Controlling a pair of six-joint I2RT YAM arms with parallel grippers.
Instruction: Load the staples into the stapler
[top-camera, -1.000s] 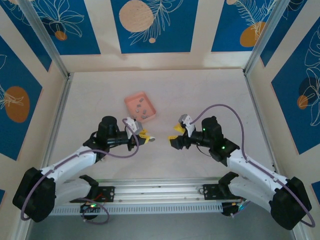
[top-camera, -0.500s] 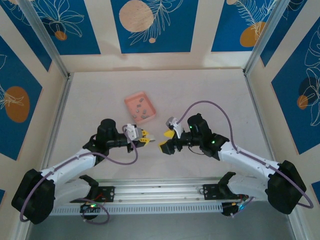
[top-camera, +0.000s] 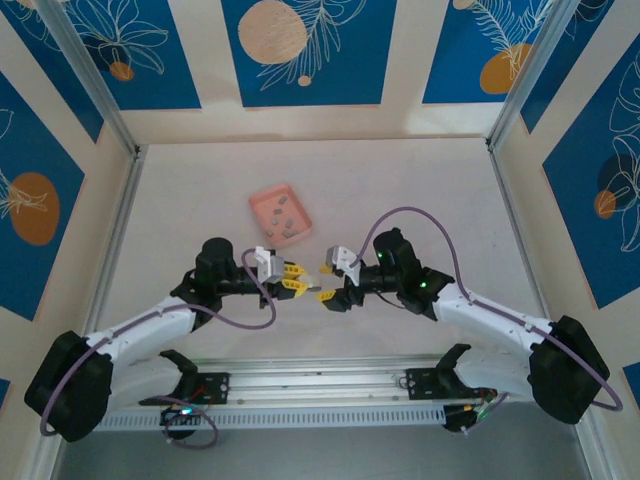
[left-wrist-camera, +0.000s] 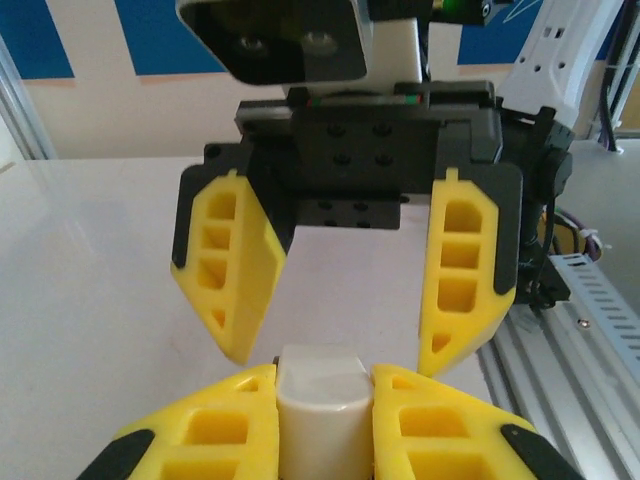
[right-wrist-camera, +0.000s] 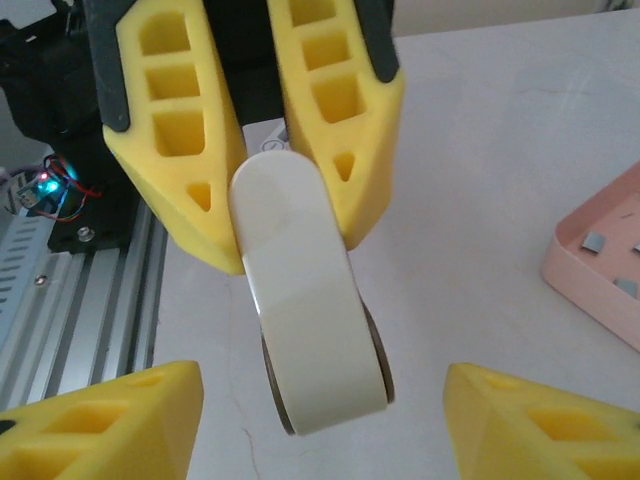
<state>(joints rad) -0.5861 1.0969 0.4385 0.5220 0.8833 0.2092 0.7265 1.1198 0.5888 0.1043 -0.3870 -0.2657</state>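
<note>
Left tool is pinching the stapler; right tool is hanging spread.
Stapler's long axis is pointing into the right tool's gap, just ahead.

Right claw has swung left, meeting the left claw and stapler.

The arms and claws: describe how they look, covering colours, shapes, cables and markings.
The left arm and right arm have white tubular links between bulky black joints, and a purple cable loops along each. The left claw and right claw each have two wedge-shaped yellow fingers with rectangular pockets, backed in black. A green light glows on the right arm.
</note>
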